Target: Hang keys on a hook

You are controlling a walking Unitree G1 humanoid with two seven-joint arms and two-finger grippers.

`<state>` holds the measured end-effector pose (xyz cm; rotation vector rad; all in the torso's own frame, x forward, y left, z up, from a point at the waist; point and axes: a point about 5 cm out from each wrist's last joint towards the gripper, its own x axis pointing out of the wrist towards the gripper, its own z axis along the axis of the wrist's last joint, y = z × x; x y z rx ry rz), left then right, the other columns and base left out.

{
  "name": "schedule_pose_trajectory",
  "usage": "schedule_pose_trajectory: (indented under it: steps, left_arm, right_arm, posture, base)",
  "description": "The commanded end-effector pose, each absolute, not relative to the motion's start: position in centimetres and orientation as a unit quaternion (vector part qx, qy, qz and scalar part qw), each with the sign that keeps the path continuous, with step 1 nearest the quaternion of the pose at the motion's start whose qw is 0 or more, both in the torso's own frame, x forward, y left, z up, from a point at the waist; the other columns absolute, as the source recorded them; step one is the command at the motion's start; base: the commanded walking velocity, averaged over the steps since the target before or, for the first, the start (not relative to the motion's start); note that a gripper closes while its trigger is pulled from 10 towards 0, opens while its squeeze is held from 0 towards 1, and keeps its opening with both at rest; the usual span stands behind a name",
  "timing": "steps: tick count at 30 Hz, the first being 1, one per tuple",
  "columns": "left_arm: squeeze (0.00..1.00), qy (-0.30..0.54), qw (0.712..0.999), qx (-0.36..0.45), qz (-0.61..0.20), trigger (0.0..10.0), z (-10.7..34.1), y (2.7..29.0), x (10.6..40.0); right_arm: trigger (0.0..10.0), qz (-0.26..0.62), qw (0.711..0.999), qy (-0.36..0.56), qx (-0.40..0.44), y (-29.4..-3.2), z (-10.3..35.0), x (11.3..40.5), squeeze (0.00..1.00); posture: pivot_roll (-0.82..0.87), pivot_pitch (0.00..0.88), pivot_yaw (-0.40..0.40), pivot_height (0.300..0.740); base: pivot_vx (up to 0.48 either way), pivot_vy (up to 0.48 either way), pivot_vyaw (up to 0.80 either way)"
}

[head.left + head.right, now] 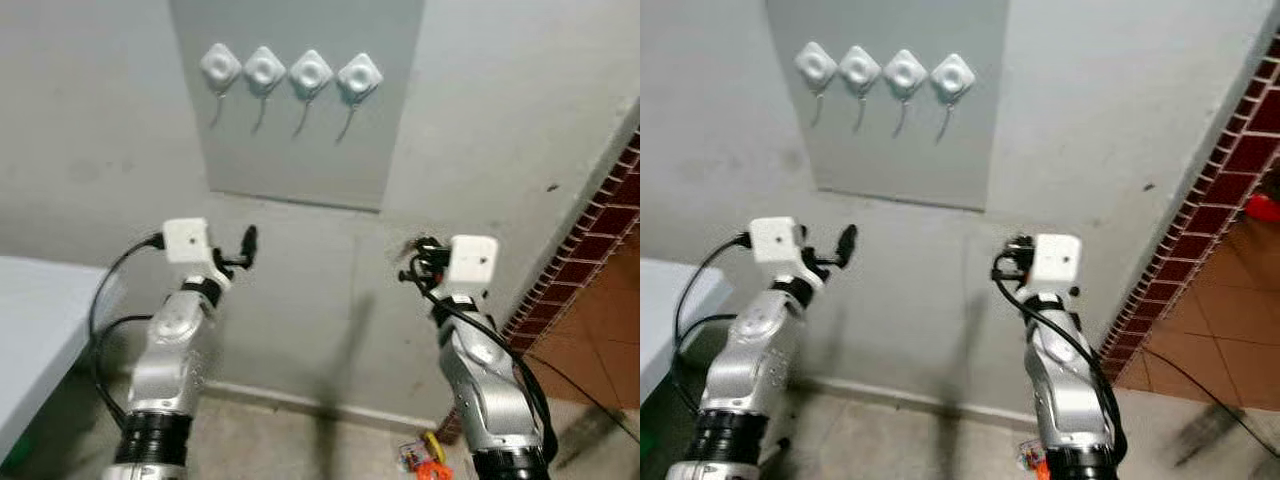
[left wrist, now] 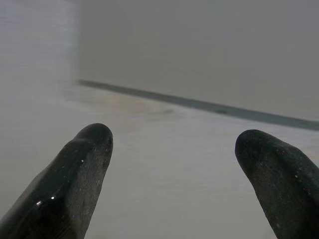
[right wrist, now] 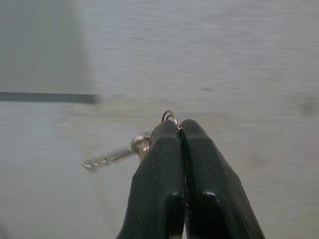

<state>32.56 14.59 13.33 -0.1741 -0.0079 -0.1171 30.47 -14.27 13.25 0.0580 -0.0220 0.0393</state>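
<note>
Right gripper (image 3: 179, 130) clenched on key ring (image 3: 169, 116), key (image 3: 107, 158) dangling; left gripper (image 2: 172, 144) spread, empty; four wall hooks (image 1: 290, 75) above.

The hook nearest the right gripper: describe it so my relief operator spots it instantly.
Find the grey panel on the wall above both arms. Four white diamond-shaped hooks sit in a row along its top. Yours is the hook at the robot's right end, slightly lower than the other three.

We see dim, even light; soft arm shadows on the wall (image 1: 300, 280); both wrist views look blurred.
</note>
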Motion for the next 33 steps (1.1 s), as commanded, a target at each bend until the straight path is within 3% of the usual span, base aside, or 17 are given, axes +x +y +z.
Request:
schedule_pose_trajectory:
  steps: [1,15,33]
  left_arm:
    - [0.0,-0.018,0.995,-0.076,-0.068,10.0,13.9,14.1,32.5]
    - [0.0,-0.066,0.988,-0.032,-0.136,10.0,16.2,12.4,32.3]
    - [0.0,-0.111,0.975,-0.015,-0.194,10.0,19.5,10.5,32.2]
  right_arm:
    - [10.0,0.025,0.999,-0.02,0.027,-14.3,13.7,30.5,0.0]
    - [10.0,0.182,0.978,-0.093,0.041,-13.7,16.8,30.6,0.0]
    - [10.0,0.266,0.948,-0.167,0.044,-11.6,23.1,35.2,0.0]
  posture:
    - [-0.05,0.0,0.003,0.732]
    - [-0.05,0.0,0.002,0.732]
    - [-0.02,0.0,-0.003,0.732]
  base:
    - [0.0,0.0,0.0]
    - [0.0,0.0,0.0]
    - [0.0,0.0,0.0]
